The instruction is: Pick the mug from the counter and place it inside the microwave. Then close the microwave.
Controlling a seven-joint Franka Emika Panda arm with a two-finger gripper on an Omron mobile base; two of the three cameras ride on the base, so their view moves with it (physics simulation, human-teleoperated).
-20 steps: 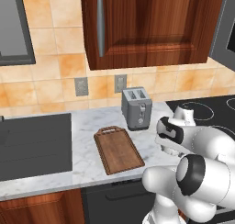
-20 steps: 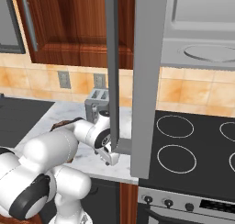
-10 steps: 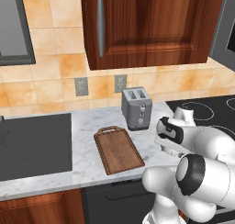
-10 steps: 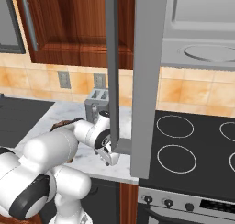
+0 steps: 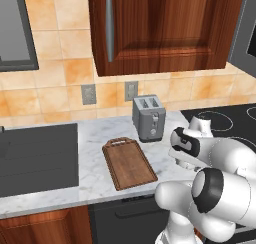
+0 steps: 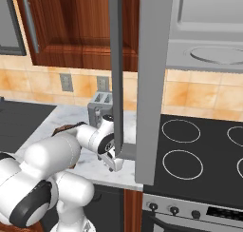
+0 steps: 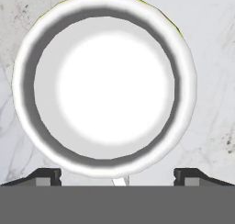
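Observation:
The white mug stands upright on the marbled counter, seen straight down its round mouth, with a bit of its handle at the lower rim. My gripper hangs open just above it, its dark fingertips spread wide near the mug's lower edge, holding nothing. In the right base view the hand points down at the counter behind the open microwave door and its bar handle. The hand also appears in the left base view, over the counter's right end.
A silver toaster stands at the back of the counter, with a wooden cutting board left of the arm. The black stovetop lies to the right and a dark panel to the left. The hanging microwave door crowds the hand.
The hand has stayed in the same spot in the left base view. The jaws stay wide and nothing has moved.

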